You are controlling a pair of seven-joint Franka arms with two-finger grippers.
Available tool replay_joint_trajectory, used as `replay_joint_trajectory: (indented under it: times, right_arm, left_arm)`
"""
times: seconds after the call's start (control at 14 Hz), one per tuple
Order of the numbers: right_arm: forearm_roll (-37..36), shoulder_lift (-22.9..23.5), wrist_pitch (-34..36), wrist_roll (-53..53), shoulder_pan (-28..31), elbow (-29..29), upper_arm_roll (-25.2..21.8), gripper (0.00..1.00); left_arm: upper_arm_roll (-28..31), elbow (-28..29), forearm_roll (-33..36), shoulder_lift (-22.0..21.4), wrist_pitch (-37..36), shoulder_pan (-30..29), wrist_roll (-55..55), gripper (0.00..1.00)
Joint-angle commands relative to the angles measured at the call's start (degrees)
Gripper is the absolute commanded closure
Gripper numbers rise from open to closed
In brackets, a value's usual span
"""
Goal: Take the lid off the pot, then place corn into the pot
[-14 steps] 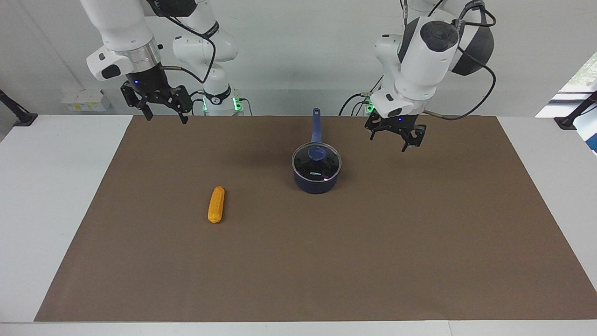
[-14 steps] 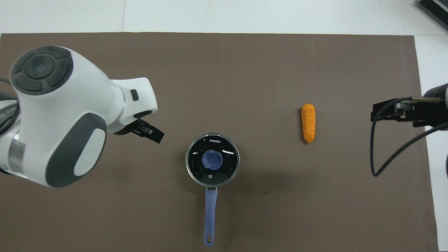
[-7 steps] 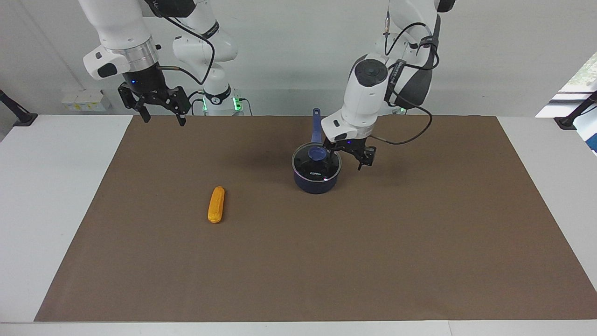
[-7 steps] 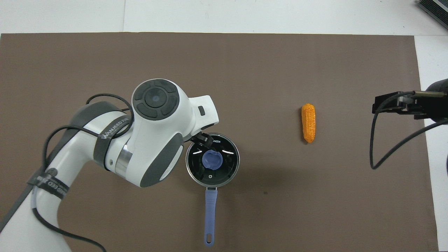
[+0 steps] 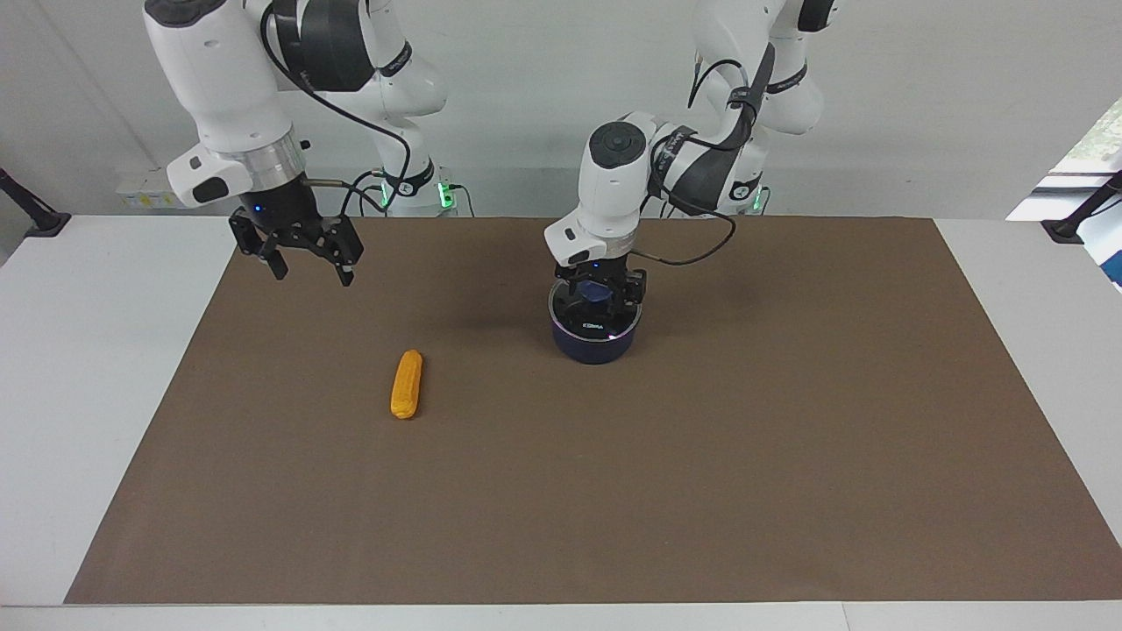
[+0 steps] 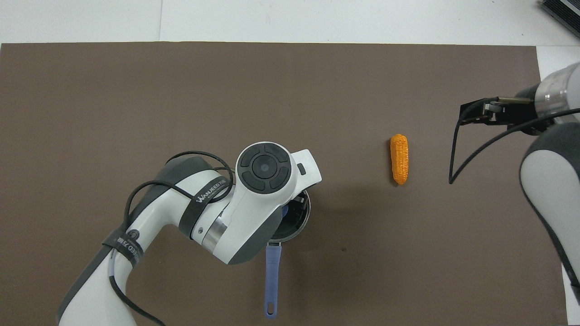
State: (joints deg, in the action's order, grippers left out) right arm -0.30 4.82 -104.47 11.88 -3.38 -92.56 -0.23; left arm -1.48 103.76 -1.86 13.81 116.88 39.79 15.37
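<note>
"WANJEED" is showing on the left arm's strap (image 6: 209, 192) — left tool (image 5: 601, 292) is straddling the lid (image 5: 596, 317) knob, grip unclear; right tool (image 5: 305, 258) is hanging spread open over bare mat (image 5: 789, 438).

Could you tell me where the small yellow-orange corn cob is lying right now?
The yellow-orange corn cob lies on the brown mat, apart from the dark navy-blue saucepan, toward the right arm's end and slightly farther from the robots.

The lid (image 5: 594, 308) sits on the pot (image 5: 595, 341). The corn (image 5: 407, 396) lies on the desk (image 5: 789, 456), beside the pot toward the right arm's end, slightly farther from the robots.
</note>
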Motion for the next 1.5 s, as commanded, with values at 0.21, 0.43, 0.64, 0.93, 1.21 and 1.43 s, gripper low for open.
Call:
replay_joint_trajectory:
  times: [0.21,0.43,0.64,0.93,1.21,1.43]
  right_arm:
    - [1.0,8.53,-10.12,-1.16,-1.01,-2.18,0.59,0.0]
    - [1.0,9.94,-15.32,-1.07,-1.28,-7.27,0.67,0.0]
    - [1.0,11.87,-20.6,-1.24,-1.28,-10.71,0.85,0.0]
    - [1.0,12.84,-22.18,-1.25,-3.29,-14.39,0.94,0.0]
    - [1.09,14.69,-30.17,-1.86,-4.0,-17.74,0.94,0.0]
    - [1.0,14.87,-33.68,-3.17,-3.92,-20.89,0.94,0.0]
  left_arm:
    - [1.04,6.99,0.19,-4.5,3.44,2.22,2.03,0.0]
    - [1.04,6.46,0.45,-4.41,2.92,2.31,2.03,0.0]
    - [1.04,6.55,0.72,-4.5,2.83,2.4,2.12,0.15]
    - [0.86,5.76,0.37,-4.41,2.48,3.36,11.41,1.0]
    - [0.95,-0.12,0.19,-3.97,-2.61,3.11,11.7,1.0]
    - [1.56,-2.24,0.19,-4.67,-5.16,0.83,11.52,1.0]
